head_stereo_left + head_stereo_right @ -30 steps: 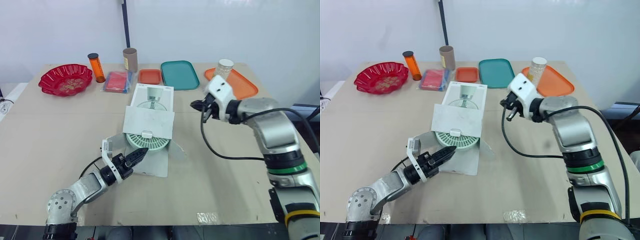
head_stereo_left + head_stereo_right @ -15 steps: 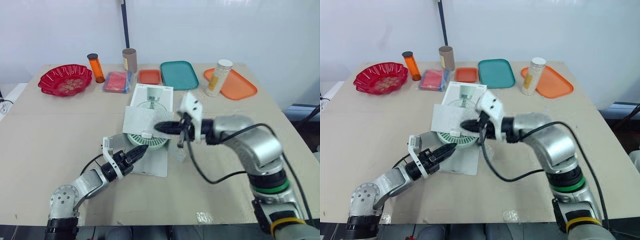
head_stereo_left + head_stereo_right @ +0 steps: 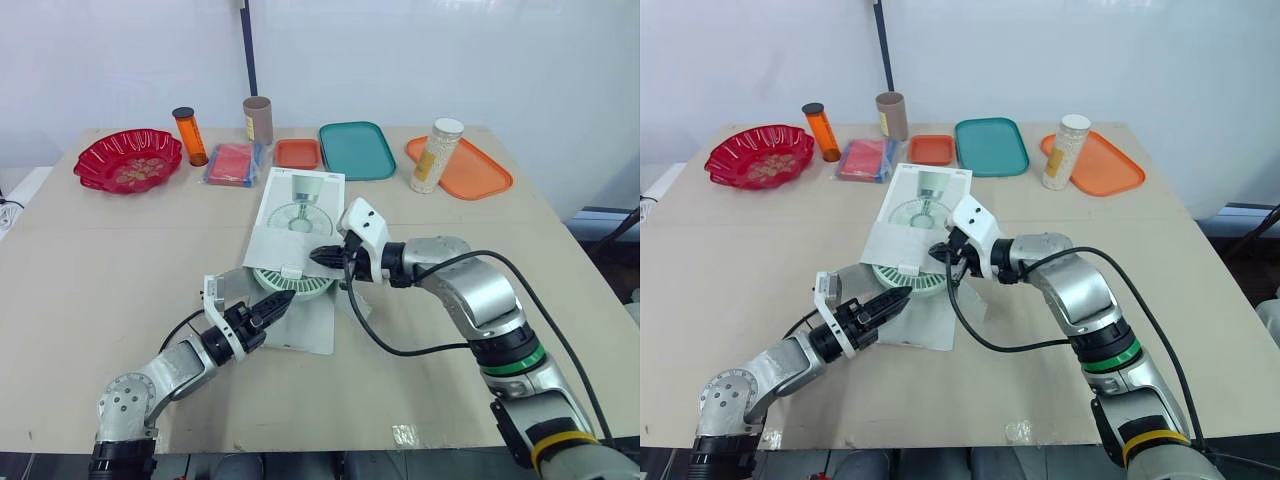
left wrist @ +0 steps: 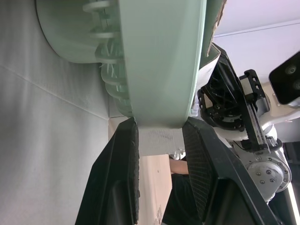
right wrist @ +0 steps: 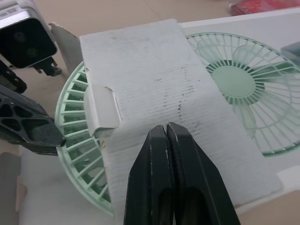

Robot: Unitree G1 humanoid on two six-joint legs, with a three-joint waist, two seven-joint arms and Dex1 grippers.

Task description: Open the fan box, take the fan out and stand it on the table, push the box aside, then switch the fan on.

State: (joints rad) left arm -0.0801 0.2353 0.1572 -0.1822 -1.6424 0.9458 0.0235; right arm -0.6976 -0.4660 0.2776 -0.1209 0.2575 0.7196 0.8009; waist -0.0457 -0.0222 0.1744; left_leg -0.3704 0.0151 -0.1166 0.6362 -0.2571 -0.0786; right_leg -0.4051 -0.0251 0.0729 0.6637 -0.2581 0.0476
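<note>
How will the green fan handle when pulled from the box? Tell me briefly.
Probably light: the fan looks like a thin plastic grille. Its round rim may roll if set on edge. That smooth rim could also slip between the left fingers straddling it.

Matt, faintly fibrous white cardboard fan box (image 3: 298,215), smooth pale-green plastic fan (image 3: 275,283), matt beige board desk (image 3: 100,260), glossy red plastic bowl (image 3: 128,160), smooth teal plastic tray (image 3: 357,150)

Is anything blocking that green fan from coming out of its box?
Yes. A white cardboard flap lies across the top of the fan. The right gripper, jaws shut, sits at that flap, while the left gripper has its jaws on either side of the fan's rim.
</note>
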